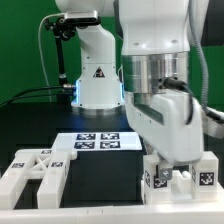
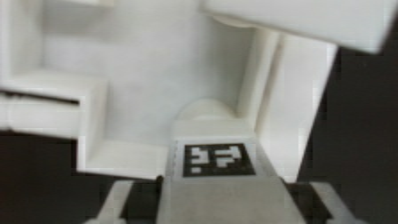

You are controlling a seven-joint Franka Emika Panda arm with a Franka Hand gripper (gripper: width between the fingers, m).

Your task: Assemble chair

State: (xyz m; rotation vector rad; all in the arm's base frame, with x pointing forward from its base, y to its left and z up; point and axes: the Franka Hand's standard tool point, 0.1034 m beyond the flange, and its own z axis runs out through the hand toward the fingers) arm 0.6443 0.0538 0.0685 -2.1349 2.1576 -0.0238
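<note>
One claw (image 1: 172, 168), seen from above at the end of the big white arm, low over the table on the exterior view's right. State: narrowed onto a tagged block (image 2: 217, 158). In the wrist view the two grey fingers (image 2: 139, 206) lie along either flank of that block with no gap to be seen, though the picture is soft.

One tagged block, matte white, square black-and-white markers on its side faces. Position: directly under the claw and between its fingers, standing among the other pieces.

Several chair pieces (image 1: 203, 178), chunky white blocks with markers, grouped at the exterior view's right edge, touching or just beside the held block. The claw's body hides part of the group. In the wrist view, flat white slabs and a stepped white wall (image 2: 71, 90) rise close behind the block.

One chair frame piece (image 1: 35, 172), white, with a crossed brace and small markers, lying flat at the exterior view's left. Well apart from the claw, untouched.

One marker board (image 1: 98, 141), thin, white, several tags, flat on the table between the frame piece and the claw's group, nearer the arm's base (image 1: 97, 78).

One table (image 1: 100, 190), black, bearing all of the above.
</note>
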